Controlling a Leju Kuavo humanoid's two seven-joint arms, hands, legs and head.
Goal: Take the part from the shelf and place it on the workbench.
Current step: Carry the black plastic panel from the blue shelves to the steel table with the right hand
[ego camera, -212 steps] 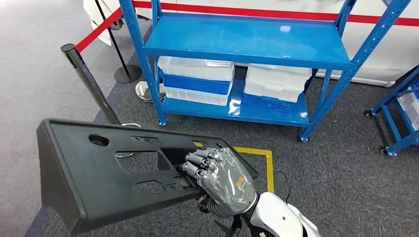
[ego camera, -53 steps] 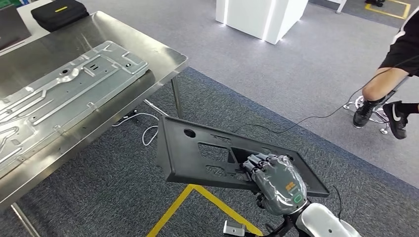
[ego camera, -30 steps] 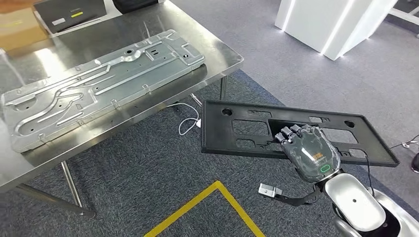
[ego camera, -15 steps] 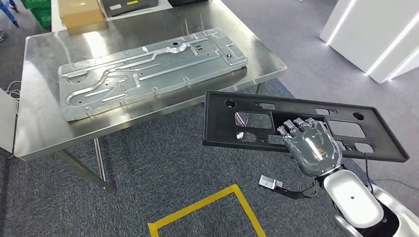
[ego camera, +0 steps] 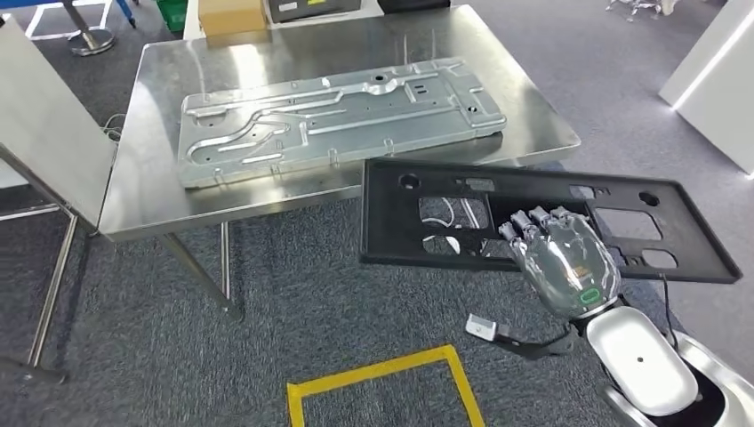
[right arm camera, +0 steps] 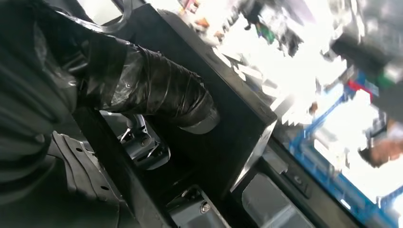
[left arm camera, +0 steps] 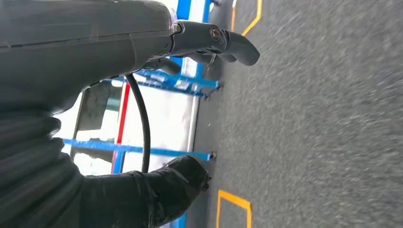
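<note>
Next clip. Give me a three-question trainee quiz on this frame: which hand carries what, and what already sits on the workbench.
1. Which hand grips the black plastic panel?
2. True or false: the black plastic panel lies on the steel workbench.
3. What lies on the workbench? A) silver stamped metal plate B) blue bin C) red hose

Key:
1. The right hand.
2. False; it is held in the air before the workbench's near edge.
3. A

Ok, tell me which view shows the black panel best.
The head view: the whole black panel shows there, cutouts and all, held by the right hand just short of the workbench. The right wrist view gives a dark close-up of part of it around the thumb. The left wrist view faces the carpet and blue shelving.
</note>
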